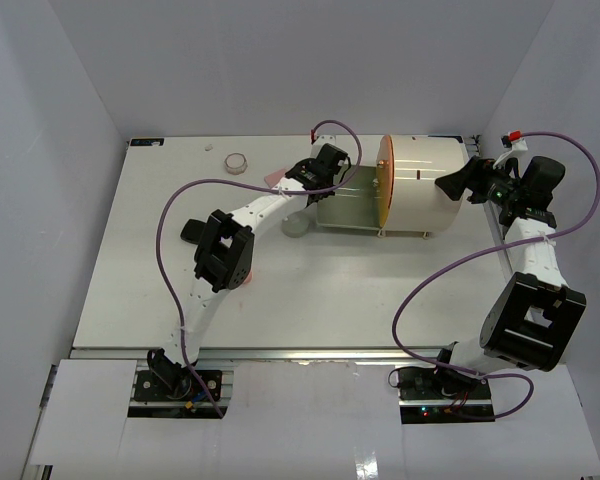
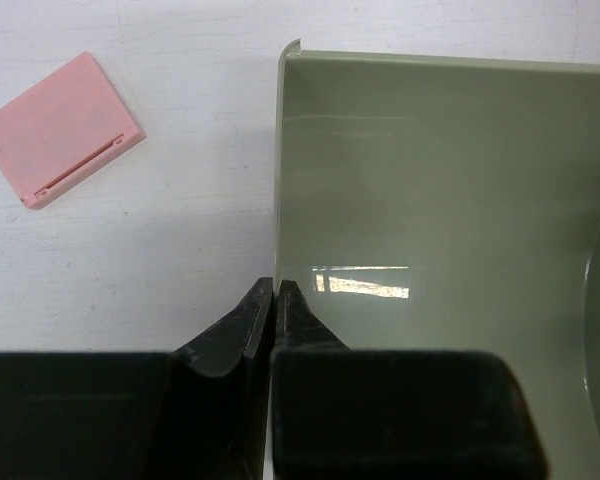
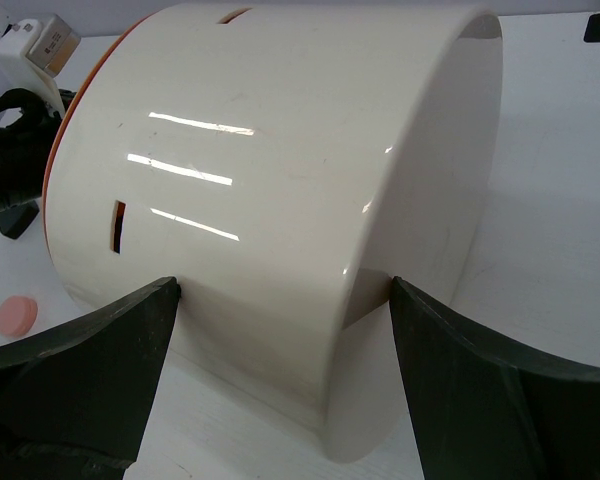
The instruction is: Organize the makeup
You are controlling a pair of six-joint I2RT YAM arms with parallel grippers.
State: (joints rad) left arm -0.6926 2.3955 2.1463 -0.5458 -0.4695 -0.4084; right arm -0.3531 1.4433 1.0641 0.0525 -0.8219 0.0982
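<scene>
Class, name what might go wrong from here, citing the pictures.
The left jaws pinch only the thin wall of the green tray; it may slip free. The right jaws stand open around the cream case, so it could slide if the tray is pulled. The pink pad beside the tray might get knocked.

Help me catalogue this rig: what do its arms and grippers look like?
Both the left arm and right arm have white links, boxy black joint housings and a looping purple cable. The left gripper and right gripper are black, with wedge-shaped fingers. A green light glows by the right wrist.
</scene>
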